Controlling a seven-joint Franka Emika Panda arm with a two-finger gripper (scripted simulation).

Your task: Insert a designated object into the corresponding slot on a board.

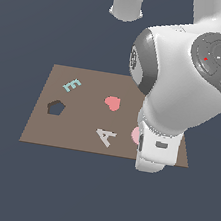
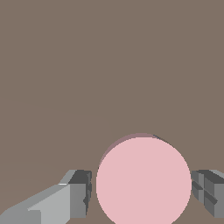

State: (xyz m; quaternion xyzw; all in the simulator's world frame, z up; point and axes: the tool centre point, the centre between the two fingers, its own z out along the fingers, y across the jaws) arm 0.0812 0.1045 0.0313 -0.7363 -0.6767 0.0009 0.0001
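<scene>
The arm's wrist and hand (image 1: 154, 150) hang low over the board's (image 1: 79, 128) near edge, close to the near corner on the exterior view's right, and they hide most of what lies beneath. In the wrist view the fingers (image 2: 78, 192) stand apart, one on each side of the pale pink round piece (image 2: 143, 181), with a narrow gap of board showing between the left finger and the piece but none at the right finger, so whether they are clamped on it cannot be told. A thin dark crescent shows along the piece's rim, which may be the edge of the round hole under it; whether the piece sits fully seated in the hole cannot be told. In the exterior view only a sliver of the pink piece (image 1: 135, 134) peeps out beside the hand.

Just beside it, along the same near edge, lies the grey A (image 1: 106, 136). Further in, around the board's middle, sits the coral heart (image 1: 112, 103). Toward the side edge on the exterior view's left is the dark pentagon hole (image 1: 56, 107), and beyond it, near the far edge, the teal E (image 1: 72, 84).
</scene>
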